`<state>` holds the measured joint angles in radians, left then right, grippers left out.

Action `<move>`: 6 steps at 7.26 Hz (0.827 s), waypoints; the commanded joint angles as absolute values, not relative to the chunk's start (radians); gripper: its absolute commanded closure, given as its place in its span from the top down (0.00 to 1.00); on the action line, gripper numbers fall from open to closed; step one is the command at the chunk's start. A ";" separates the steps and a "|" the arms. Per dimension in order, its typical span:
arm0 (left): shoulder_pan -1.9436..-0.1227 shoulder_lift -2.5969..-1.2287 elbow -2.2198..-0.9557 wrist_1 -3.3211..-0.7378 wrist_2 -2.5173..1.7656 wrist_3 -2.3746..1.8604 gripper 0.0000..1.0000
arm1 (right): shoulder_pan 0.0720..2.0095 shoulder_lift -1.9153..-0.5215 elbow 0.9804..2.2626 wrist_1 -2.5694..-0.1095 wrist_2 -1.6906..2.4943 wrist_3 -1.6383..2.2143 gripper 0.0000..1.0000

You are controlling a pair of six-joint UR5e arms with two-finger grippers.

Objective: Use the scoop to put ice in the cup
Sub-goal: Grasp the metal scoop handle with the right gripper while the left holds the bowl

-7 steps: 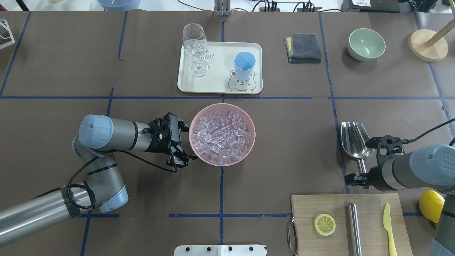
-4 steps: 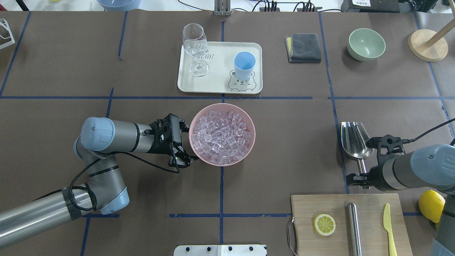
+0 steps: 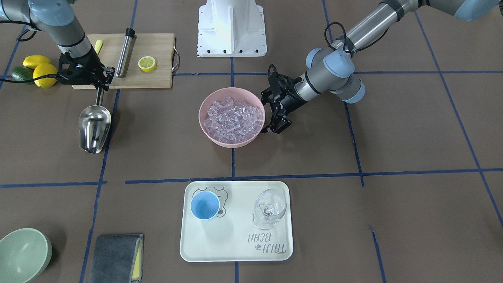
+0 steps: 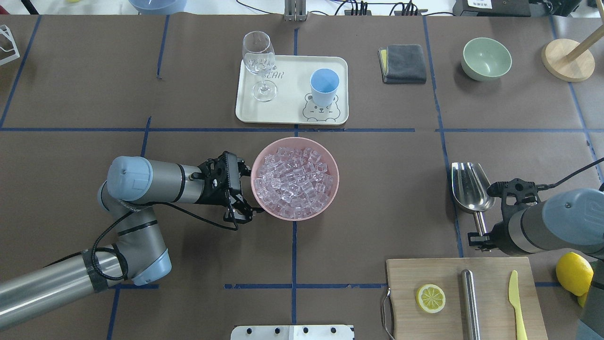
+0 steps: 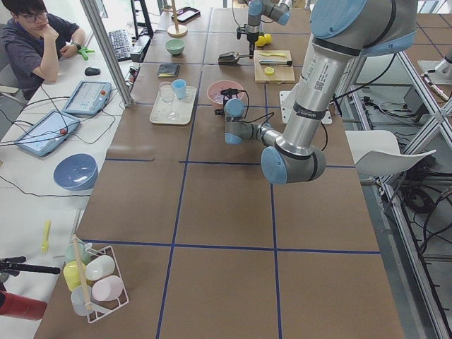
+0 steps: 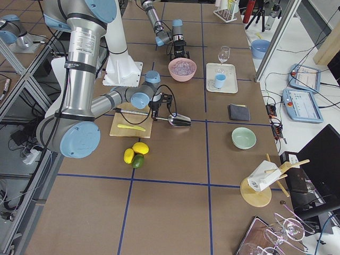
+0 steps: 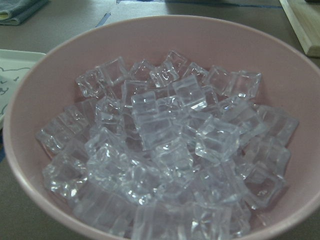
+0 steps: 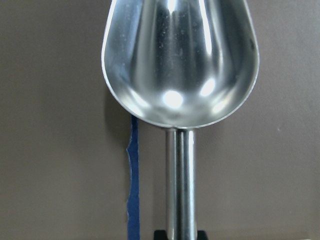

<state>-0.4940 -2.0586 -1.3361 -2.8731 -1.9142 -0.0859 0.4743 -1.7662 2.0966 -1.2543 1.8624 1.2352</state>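
Note:
The ice (image 4: 293, 182) fills a pink bowl (image 4: 336, 182) at mid-table and takes up most of the left wrist view (image 7: 165, 150). My left gripper (image 4: 248, 191) is open and slants down beside the bowl's left side, both fingers outside the rim. The steel scoop (image 4: 472, 186) lies flat on the table at the right, trough pointing away from me. My right gripper (image 4: 480, 234) is closing on its rod handle (image 8: 181, 185). The light-blue cup (image 4: 324, 85) stands upright on a white tray (image 4: 288, 115) behind the bowl.
A clear stemmed glass (image 4: 259, 66) shares the tray. A grey cloth (image 4: 403, 63), a pale green bowl (image 4: 486, 59) and a wooden stand (image 4: 567, 59) sit at the back right. A cutting board (image 4: 406, 283) with a lemon slice, steel cylinder and yellow knife lies on the near side of the right gripper; lemons (image 4: 573, 273) lie beside it.
The right gripper's fingers have closed in on the scoop handle and the wrist has shifted slightly. The left arm has not moved.

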 commanded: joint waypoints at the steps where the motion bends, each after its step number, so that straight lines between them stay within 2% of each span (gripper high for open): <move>1: -0.494 -2.059 -1.336 -2.873 -1.914 -0.086 1.00 | 0.474 -1.763 2.114 -1.282 1.859 1.232 0.00; 6: -0.495 -2.057 -1.336 -2.875 -1.914 -0.086 1.00 | 0.502 -1.755 2.197 -1.304 1.873 1.077 0.00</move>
